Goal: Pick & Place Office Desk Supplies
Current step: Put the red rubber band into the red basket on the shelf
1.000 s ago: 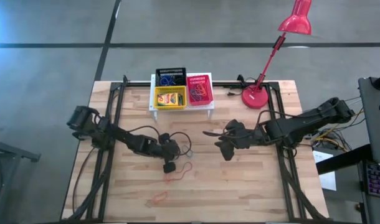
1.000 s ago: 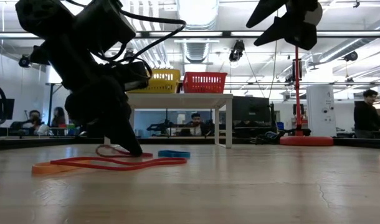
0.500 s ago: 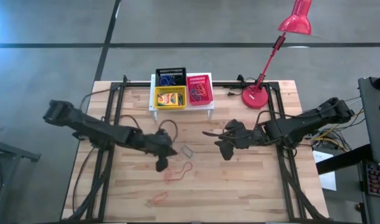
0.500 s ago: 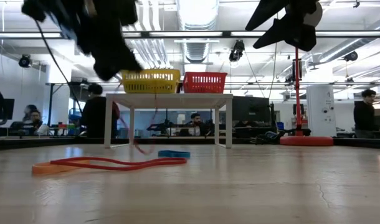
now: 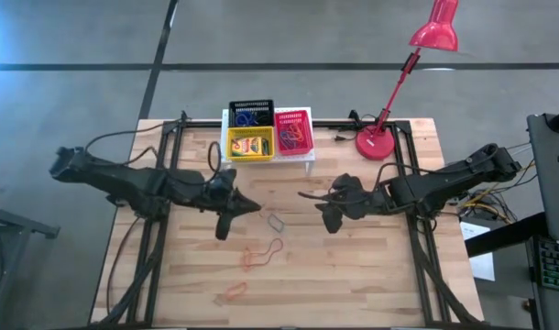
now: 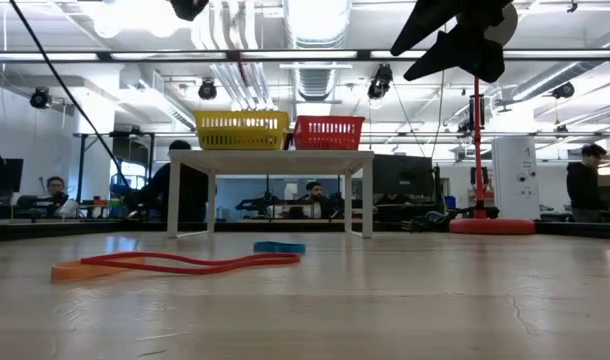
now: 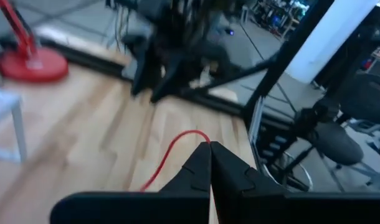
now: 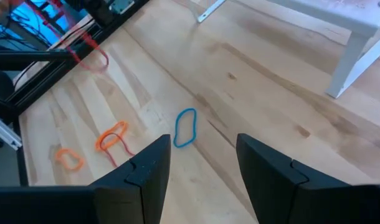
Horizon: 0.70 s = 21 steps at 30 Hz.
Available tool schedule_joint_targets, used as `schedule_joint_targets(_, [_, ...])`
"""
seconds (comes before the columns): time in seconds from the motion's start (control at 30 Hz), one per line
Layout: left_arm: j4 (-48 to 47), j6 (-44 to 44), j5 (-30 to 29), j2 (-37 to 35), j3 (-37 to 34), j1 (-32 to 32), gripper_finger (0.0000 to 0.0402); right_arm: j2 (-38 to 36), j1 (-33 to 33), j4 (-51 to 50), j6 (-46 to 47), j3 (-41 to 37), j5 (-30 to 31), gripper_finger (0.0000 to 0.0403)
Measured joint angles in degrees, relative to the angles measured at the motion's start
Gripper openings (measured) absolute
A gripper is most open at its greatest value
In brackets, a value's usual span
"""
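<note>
Item: left gripper [image 7: 210, 163], centre-left of the high view, fingers pinched shut on a red rubber band [image 7: 171, 152] trailing from the tips, lifted off the surface [image 5: 353, 275]. You carry it up-frame to the red basket [image 5: 294, 131] on the white stand [image 5: 266, 158]; clear the rim before you release, since the loop dangles and may snag.

Item: right gripper [image 8: 199, 162], centre-right, fingers apart and empty, to the right of a blue band [image 8: 185, 127].

Item: orange bands [image 8: 112, 137], lower centre, uncollected.

Grey concrete floor [image 5: 78, 92] surrounds the wooden table [image 5: 353, 275]. Far behind, ceiling strip lights [image 6: 315, 55], desks with seated persons [image 6: 310, 195], one person [image 6: 588, 185] standing at right
</note>
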Motion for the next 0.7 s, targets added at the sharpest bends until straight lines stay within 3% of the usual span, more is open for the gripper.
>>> schedule_joint_targets(0.33, [-6.68, 6.10, -2.18, 8.03, 16.91, 9.10, 0.0003, -1.31, 0.02, 1.46, -0.01, 0.32, 3.23, 0.0177])
schedule_joint_targets(0.7, [-6.52, 18.35, -2.18, 20.95, 27.46, 23.47, 0.0003, -3.78, 0.04, 1.55, -3.68, 3.46, 7.80, 0.0178])
